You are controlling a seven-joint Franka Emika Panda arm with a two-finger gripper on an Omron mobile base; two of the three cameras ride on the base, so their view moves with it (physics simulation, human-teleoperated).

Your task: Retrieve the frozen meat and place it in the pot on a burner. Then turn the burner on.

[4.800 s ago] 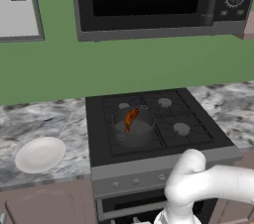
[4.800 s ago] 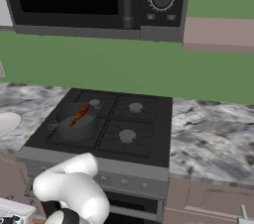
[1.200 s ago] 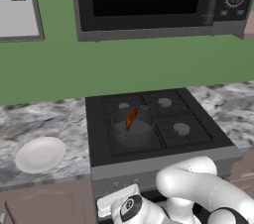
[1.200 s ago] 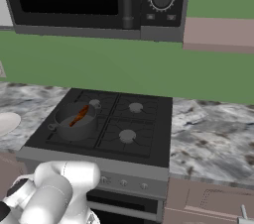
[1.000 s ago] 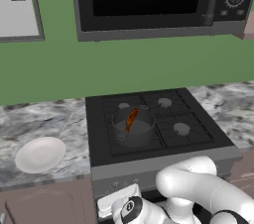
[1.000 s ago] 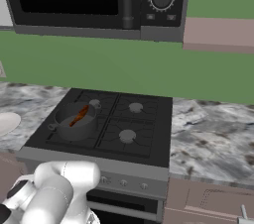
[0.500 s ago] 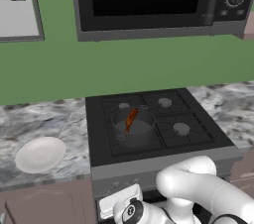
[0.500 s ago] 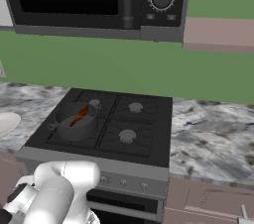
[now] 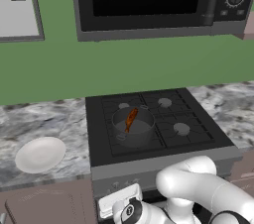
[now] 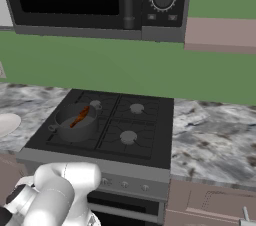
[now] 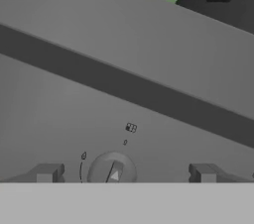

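My gripper (image 11: 123,172) hangs low in front of the stove's control panel, fingers spread wide with one tip on each side of a round burner knob (image 11: 113,171). The tips are apart from the knob, not yet touching it. To do this step well, I judge I should ease straight in until the knob sits squarely between the fingers, close evenly on its rim, then rotate about its own axis without dragging sideways. I should also check that this knob belongs to the burner under the pot; the small diagram (image 11: 131,128) above it is too small to read.

Farther back, on the stovetop (image 9: 198,136), the pot (image 9: 133,128) sits on the front burner on my left side. The frozen meat (image 9: 130,119) already lies inside it, leaning against the wall. A white plate (image 9: 40,154) rests on the bench (image 9: 34,119) left of the stove.
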